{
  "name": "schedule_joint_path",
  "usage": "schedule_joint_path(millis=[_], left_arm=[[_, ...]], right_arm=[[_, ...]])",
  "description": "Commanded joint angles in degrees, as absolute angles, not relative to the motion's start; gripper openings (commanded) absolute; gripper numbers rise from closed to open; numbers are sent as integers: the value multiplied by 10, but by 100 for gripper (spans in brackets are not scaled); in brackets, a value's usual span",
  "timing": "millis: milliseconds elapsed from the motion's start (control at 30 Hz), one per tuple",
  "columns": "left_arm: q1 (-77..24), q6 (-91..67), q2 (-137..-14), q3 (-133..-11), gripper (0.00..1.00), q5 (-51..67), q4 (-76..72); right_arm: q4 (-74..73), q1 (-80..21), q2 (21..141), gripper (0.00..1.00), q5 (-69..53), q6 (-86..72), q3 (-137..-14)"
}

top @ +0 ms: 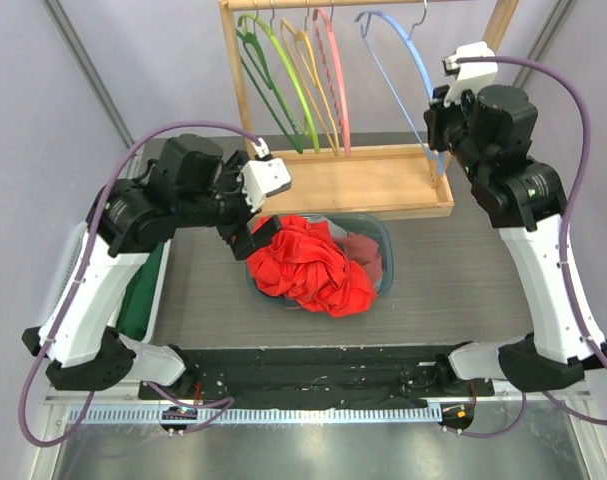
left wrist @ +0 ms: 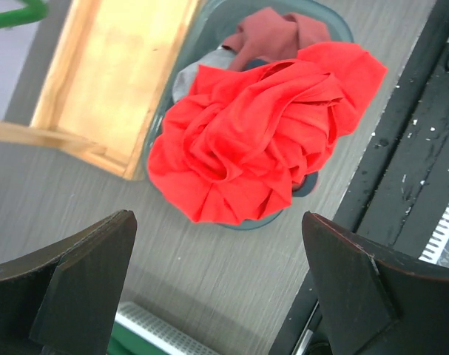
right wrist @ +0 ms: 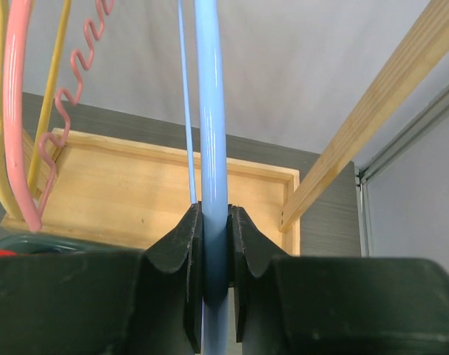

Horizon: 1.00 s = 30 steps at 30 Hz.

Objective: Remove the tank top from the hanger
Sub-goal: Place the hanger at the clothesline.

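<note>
- At the near edge of the table (top: 463, 290), both arm bases sat bolted down. The left arm folded inward over the middle, and the right arm stretched up toward the far right.
- Just beyond, the left gripper (left wrist: 217, 225) hung above the left side of a bin (top: 385, 238), pointing down, its fingers spread wide apart.
- The red tank top (top: 308, 262) lay crumpled in that bin, spilling over the near rim. It was too bunched for its straps or long axis to be made out.
- It covered most of the bin, and a dark red cloth (top: 363, 250) showed at the far right.
- At the far end, the right gripper (right wrist: 215, 222) was pinched narrowly on the blue hanger (right wrist: 211, 111), and the gripped limb ran upright.
- That hanger hung on a wooden rack (top: 383, 185). From above, the right arm hid a part of it.
- Green, yellow and pink hangers (top: 328, 90) hung to its left.
</note>
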<state>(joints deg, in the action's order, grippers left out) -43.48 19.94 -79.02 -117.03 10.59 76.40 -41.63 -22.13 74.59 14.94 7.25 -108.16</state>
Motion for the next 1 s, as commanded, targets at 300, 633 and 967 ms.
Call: schedule_joint_path(millis=[300, 633, 967], left_arm=[[-432, 178, -736, -1134, 100, -52, 792], [-420, 186, -739, -1138, 100, -67, 796], [-391, 180, -738, -1122, 100, -81, 783]], right_arm=[[-348, -221, 857, 1, 151, 124, -1231], [-322, -214, 918, 1, 153, 131, -1242], [-297, -203, 919, 1, 138, 109, -1181]])
